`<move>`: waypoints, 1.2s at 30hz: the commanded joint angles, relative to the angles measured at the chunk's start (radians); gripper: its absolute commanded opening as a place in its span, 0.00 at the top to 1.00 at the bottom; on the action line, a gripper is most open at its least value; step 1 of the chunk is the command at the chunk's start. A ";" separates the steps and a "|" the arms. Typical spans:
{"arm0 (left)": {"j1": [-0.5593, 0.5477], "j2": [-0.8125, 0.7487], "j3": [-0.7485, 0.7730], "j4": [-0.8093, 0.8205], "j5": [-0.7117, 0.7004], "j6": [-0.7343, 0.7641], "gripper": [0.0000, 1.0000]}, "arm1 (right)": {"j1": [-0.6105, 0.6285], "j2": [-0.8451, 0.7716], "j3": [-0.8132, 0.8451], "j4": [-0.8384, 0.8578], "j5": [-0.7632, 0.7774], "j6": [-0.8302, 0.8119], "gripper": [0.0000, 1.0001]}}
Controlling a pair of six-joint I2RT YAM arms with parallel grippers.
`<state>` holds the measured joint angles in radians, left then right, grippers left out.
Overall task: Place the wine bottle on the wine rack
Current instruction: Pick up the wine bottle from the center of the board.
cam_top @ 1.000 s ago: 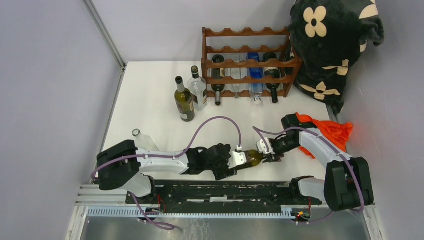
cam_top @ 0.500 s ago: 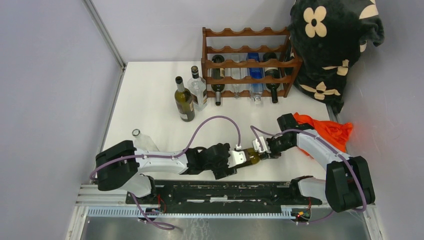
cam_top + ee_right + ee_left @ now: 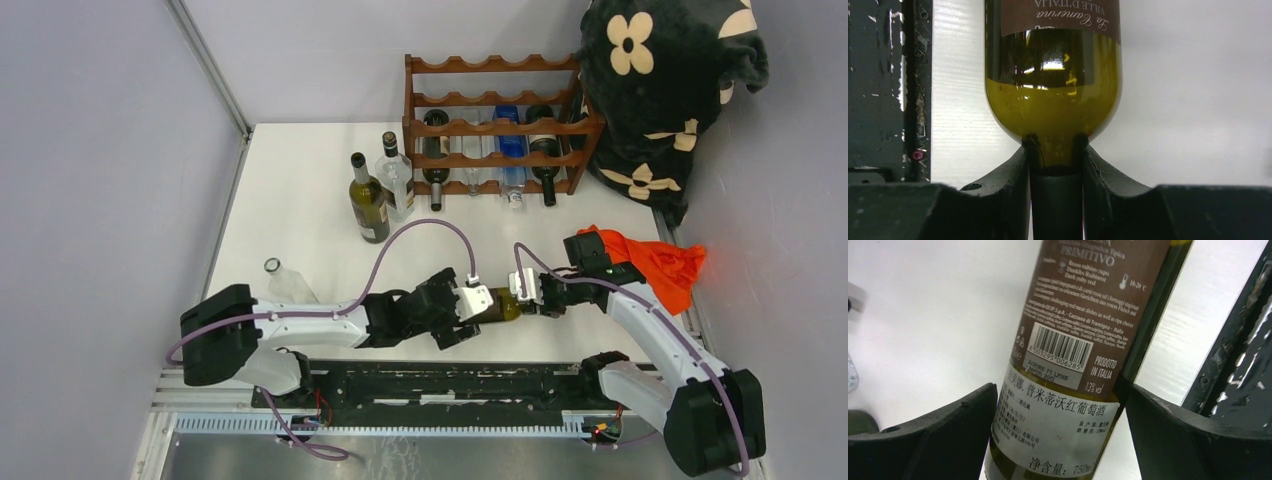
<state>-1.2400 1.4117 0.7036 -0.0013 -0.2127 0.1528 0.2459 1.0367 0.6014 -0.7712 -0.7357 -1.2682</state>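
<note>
Room: pale grey walls closed in a white desk (image 3: 300,190), and I worked both arms from its near edge.
Where the bottle was: the wine bottle (image 3: 500,306) lay on its side between my two claws, low over the desk's near edge.
Right claw: the right claw (image 3: 1054,150) was pinched tight on the neck, fingertips up against the shoulder, so it carried the bottle.
Left claw: the left claw (image 3: 1060,400) stood wide, its fingers straddling the labelled body close on both sides; I judged it was not gripping.
Long axis: it ran from one claw to the other, base towards the left claw, neck into the right.
Rack from the claw: the wine rack (image 3: 495,125) stood straight ahead of the right claw, well apart, at the far wall.
Nearer arm: the right, as I judged it, since it sat squarely before the rack and had the hold.
Turn needed: the racked bottles (image 3: 545,150) lay with necks pointing back at my claws, so I reckoned a quarter turn was due before sliding in.
Free cradles: the top tier looked bare.
Off to the left: two standing bottles (image 3: 368,200) stood ahead of the left claw, just beside the rack.
Look of the bottle: olive-green glass, brown label with pale print, white back sticker with a barcode, dark capsule on the neck; I could not tell its fill.
</note>
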 commanded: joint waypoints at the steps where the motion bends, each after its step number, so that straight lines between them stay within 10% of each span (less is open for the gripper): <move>1: -0.007 -0.085 0.054 0.028 -0.064 -0.079 0.00 | -0.024 -0.085 0.000 0.082 -0.035 0.139 1.00; 23: -0.003 -0.477 0.494 -0.242 -0.071 -0.324 0.00 | -0.326 -0.152 0.031 -0.099 -0.253 0.083 1.00; 36: -0.007 -0.161 1.160 -0.405 -0.328 -0.849 0.00 | -0.346 -0.192 -0.003 0.000 -0.266 0.205 1.00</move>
<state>-1.2430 1.1374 1.6577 -0.2836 -0.3920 -0.4294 -0.0910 0.8753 0.5835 -0.8513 -0.8829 -1.1057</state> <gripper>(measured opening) 0.997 0.396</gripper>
